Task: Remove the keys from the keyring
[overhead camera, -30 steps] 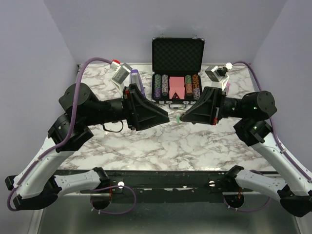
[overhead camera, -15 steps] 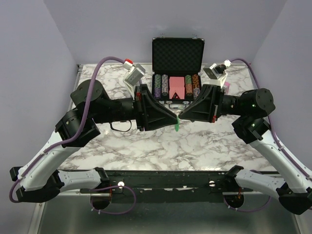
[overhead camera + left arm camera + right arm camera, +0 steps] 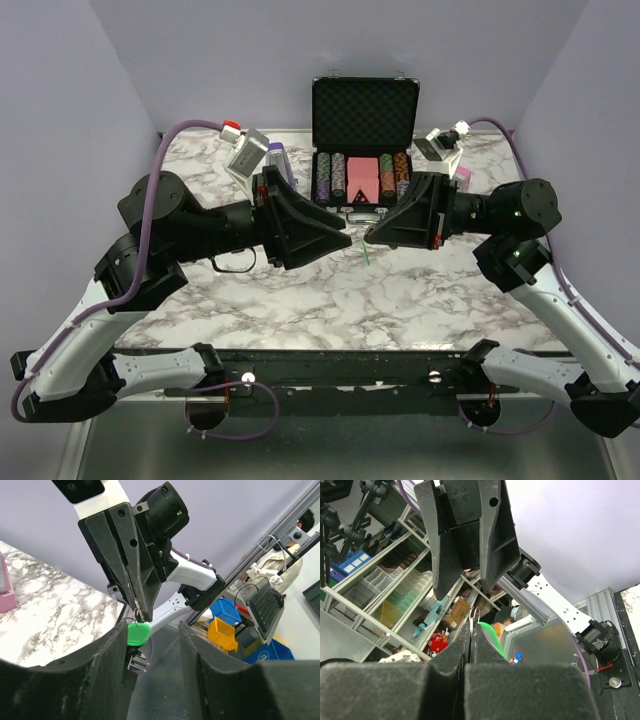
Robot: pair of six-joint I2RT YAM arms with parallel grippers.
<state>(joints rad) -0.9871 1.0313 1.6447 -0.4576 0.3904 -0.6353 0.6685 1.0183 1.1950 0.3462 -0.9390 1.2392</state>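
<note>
The keyring's green tag point(image 3: 367, 253) hangs in the air in front of the poker-chip case. My right gripper point(image 3: 369, 236) is shut on the thin metal ring point(image 3: 474, 616), and the green tag point(image 3: 490, 632) shows just behind its fingertips. In the left wrist view the green tag point(image 3: 138, 633) dangles from the right gripper's tips on thin silver metal point(image 3: 136, 609); I cannot tell key from ring there. My left gripper point(image 3: 346, 240) is open and empty, its jaws apart, a short way left of the tag. The tag lies close to its left finger point(image 3: 112, 650).
An open black poker-chip case point(image 3: 363, 110) with chips stands at the back centre. A purple object point(image 3: 279, 160) stands left of it and a pink item point(image 3: 463, 174) to its right. A black cable loop point(image 3: 230, 263) hangs from my left arm above the marble table point(image 3: 330, 300).
Half a second ago my left gripper was right up against the right gripper's tips; it has since drawn back to the left. The tag still hangs from the right gripper.
</note>
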